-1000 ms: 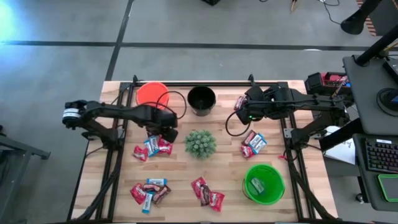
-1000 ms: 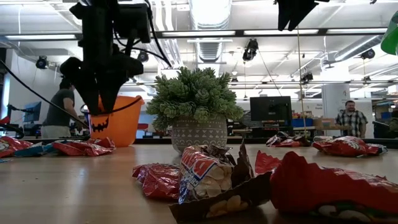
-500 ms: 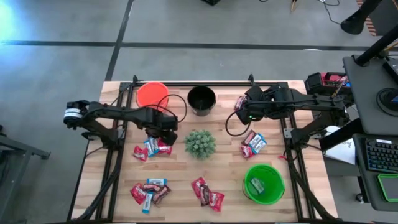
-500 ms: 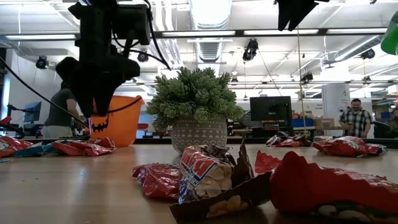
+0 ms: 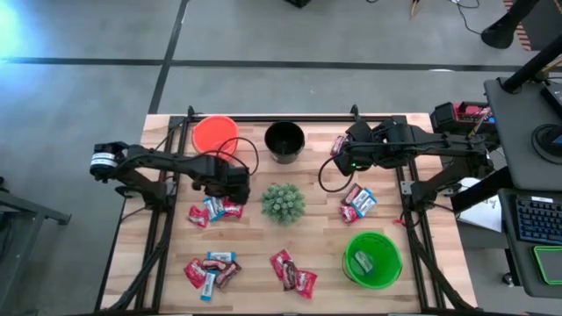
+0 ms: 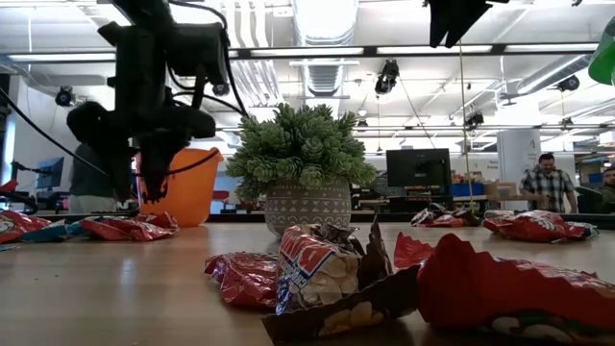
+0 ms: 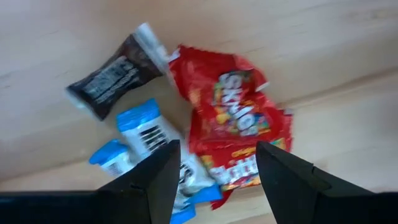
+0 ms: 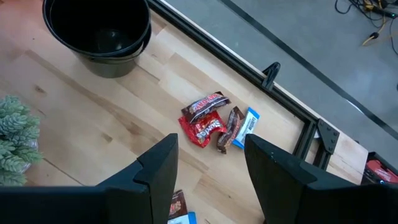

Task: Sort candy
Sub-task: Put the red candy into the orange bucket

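Left gripper has shifted and turned over candy pile just beside plant; fingers spread, empty; pick likely next. Right gripper parked high, fingers spread, empty. Near: green bucket holds a wrapper or two. Far: black bucket empty; orange bucket contents unclear.

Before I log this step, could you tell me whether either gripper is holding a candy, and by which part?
Nothing is held. The left gripper hangs open above a candy pile; the right gripper waits open, also empty.
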You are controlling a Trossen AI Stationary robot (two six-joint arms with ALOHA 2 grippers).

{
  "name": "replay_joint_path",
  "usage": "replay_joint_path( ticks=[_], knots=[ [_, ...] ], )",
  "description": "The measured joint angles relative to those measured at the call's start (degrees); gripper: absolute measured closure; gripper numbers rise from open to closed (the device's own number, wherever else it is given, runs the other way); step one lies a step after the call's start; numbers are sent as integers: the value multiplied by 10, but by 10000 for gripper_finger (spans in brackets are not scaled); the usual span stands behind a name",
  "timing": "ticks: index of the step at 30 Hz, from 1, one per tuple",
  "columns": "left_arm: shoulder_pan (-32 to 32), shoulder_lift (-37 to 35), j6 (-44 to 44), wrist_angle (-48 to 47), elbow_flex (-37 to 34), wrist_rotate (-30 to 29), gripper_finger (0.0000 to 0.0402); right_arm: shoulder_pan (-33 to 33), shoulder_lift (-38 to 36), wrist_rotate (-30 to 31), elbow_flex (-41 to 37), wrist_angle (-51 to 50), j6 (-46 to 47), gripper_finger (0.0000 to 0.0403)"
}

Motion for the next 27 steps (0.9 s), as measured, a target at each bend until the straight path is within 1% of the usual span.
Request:
replay_joint_path(
  ticks=[4, 11, 22, 27],
  knots=[
    [3, 0, 0, 31, -2, -1, 210, 0, 0, 0, 0, 0, 0, 225],
    [5, 0, -13, 37, -27, -1, 210, 0, 0, -12, 0, 0, 0, 225],
    [12, 0, -44, 109, -65, 0, 209, 0, 0, -14, 0, 2, 0, 225],
    [13, 0, -55, 113, -76, -5, 210, 0, 0, -14, 0, 2, 0, 225]
  ],
)
